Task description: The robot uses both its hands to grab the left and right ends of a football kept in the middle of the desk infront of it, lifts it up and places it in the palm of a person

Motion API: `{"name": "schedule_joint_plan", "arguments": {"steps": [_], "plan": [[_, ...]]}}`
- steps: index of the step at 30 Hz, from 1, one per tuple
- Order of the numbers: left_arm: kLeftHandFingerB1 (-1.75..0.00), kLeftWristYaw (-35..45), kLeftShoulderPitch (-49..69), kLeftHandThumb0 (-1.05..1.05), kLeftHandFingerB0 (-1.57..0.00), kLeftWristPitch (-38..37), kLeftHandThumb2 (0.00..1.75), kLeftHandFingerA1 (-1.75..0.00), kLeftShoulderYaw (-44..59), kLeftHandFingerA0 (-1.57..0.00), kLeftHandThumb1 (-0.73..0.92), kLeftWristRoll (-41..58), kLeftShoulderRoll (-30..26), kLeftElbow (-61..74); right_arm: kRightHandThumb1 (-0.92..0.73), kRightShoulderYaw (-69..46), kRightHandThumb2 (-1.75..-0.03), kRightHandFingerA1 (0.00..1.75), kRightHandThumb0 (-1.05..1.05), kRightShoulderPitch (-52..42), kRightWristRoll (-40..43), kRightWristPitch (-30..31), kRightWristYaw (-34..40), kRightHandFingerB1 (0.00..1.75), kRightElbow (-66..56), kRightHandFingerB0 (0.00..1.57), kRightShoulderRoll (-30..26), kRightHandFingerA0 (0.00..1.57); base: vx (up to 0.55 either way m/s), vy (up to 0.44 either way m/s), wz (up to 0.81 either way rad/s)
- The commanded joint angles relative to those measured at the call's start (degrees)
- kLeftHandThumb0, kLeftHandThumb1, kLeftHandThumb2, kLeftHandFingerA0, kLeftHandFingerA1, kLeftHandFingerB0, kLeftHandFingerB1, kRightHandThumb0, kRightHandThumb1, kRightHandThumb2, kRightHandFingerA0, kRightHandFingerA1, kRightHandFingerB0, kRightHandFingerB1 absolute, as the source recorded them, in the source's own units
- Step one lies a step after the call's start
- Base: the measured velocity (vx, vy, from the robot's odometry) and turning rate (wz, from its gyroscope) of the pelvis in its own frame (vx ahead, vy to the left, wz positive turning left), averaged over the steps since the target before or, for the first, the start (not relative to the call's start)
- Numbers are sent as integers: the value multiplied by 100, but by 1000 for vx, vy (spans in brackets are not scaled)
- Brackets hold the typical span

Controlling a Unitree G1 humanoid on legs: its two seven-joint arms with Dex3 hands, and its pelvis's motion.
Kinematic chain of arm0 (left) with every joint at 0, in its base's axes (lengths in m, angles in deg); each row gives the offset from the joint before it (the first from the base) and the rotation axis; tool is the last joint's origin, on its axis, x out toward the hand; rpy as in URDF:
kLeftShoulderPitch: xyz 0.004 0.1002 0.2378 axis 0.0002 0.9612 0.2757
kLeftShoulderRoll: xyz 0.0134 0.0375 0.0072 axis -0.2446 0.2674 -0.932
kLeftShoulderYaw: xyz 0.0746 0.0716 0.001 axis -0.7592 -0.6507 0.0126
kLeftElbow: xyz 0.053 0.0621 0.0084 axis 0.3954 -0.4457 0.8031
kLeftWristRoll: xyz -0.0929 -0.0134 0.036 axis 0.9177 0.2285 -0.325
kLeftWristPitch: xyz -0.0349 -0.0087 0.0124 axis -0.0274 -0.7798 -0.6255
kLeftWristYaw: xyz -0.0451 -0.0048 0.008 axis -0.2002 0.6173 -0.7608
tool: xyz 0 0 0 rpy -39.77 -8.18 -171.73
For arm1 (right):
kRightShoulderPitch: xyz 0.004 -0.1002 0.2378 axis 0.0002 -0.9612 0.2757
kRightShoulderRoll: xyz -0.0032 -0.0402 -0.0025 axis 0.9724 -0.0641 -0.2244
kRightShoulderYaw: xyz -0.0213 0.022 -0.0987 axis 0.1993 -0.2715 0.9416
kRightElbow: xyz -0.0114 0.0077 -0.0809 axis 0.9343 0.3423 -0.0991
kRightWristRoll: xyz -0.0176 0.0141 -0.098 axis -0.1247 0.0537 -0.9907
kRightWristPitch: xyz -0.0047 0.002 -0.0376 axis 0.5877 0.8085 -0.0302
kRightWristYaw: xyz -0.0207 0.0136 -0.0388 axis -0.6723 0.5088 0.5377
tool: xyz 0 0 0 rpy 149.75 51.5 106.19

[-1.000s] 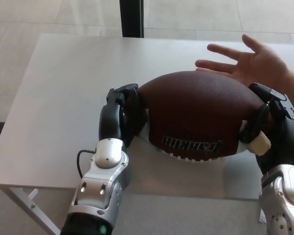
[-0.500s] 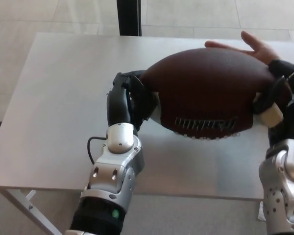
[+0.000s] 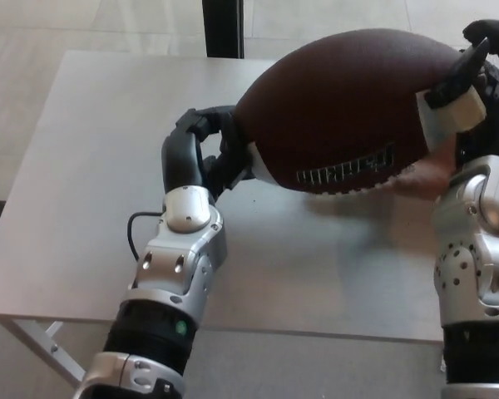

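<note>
A brown football (image 3: 345, 104) with white lettering hangs above the grey desk (image 3: 91, 183), tilted with its right end higher. My left hand (image 3: 204, 154) presses on its left end and my right hand (image 3: 470, 83) clamps its right end near the picture's top right. Under the ball's right end a bit of a person's hand (image 3: 420, 176) shows; the ball hides most of it.
A dark post (image 3: 223, 27) stands behind the desk's far edge. Pale floor tiles lie beyond. The desk's front edge runs beneath my forearms.
Both hands have carried the football higher and farther from me, toward the person's hand, which the ball now mostly covers. The right end has risen more than the left.
</note>
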Motion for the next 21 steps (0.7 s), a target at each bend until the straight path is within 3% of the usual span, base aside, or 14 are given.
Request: {"name": "schedule_joint_plan", "arguments": {"steps": [1,2,4,6,7,8,9,10,11,14,16,17,19,21], "plan": [[-106,169,-3413,-21,-70,754,73,-143,94,-87,73,169,536,-1141,-53,-1102,-128,175,-12,1872,1203,-612,1067,162,495,75,189,96,0,0,0],[-118,170,-3510,-23,-74,762,73,-148,145,-88,73,220,520,-1252,-53,-1111,-132,175,-12,1926,1144,-569,1085,170,562,70,141,98,0,0,0],[-94,137,-3796,-27,-70,825,68,-137,181,-88,73,201,477,-1539,-47,-1172,-136,175,-17,2033,1164,-497,1044,173,664,76,54,100,0,0,0],[-92,184,-4049,-25,-66,916,67,-139,158,-88,72,132,436,-1769,-46,-1286,-137,175,-14,2092,1359,-399,1017,170,571,78,42,100,0,0,0],[-84,191,-4183,-28,-65,970,62,-138,136,-88,70,81,428,-1901,-48,-1332,-133,175,-15,2133,1339,-315,1059,172,591,75,-20,100,0,0,0],[-82,302,-4439,-32,-59,1162,63,-132,35,-87,73,-40,377,-2105,-60,-1451,-109,175,-22,2210,1464,-275,1091,174,606,73,-68,102,0,0,0],[-99,353,-4585,-28,-62,1233,62,-138,-32,-87,72,-123,347,-2220,-60,-1530,-108,175,-21,2271,1524,-297,1101,173,635,75,-83,103,0,0,0],[-78,360,-4700,-26,-55,1275,60,-136,-96,-89,70,-206,345,-2343,-53,-1601,-121,175,-20,2312,1605,-303,1093,168,649,81,-100,101,0,0,0],[-78,361,-4750,-26,-55,1288,60,-136,-114,-89,70,-232,335,-2399,-53,-1629,-121,175,-20,2339,1623,-305,1087,168,662,81,-97,101,0,0,0],[-63,455,-4955,-23,-55,1355,60,-115,-269,-85,70,-380,376,-2631,-81,-1950,-80,175,-33,2509,2060,-386,1151,175,711,75,-31,98,0,0,0],[-68,750,-5034,-27,-64,1310,60,-104,-598,-87,70,-676,311,-2785,-75,-1869,-80,175,-32,2536,1494,-510,1408,158,879,74,-69,92,0,0,0],[-75,770,-5029,-22,-77,1267,60,-106,-677,-88,68,-739,344,-2798,-71,-1947,-81,175,-31,2542,1563,-428,1456,161,861,79,-99,93,0,0,0],[-75,825,-4959,-20,-77,1068,59,-105,-643,-89,67,-680,364,-2838,-75,-2041,-75,175,-31,2550,1584,-394,1486,158,872,78,-90,89,0,0,0],[-88,822,-4873,-27,-78,1054,61,-121,-658,-95,72,-670,382,-2913,-75,-2029,-73,175,-32,2411,1450,-345,1450,160,895,78,-63,92,0,0,0]]}}
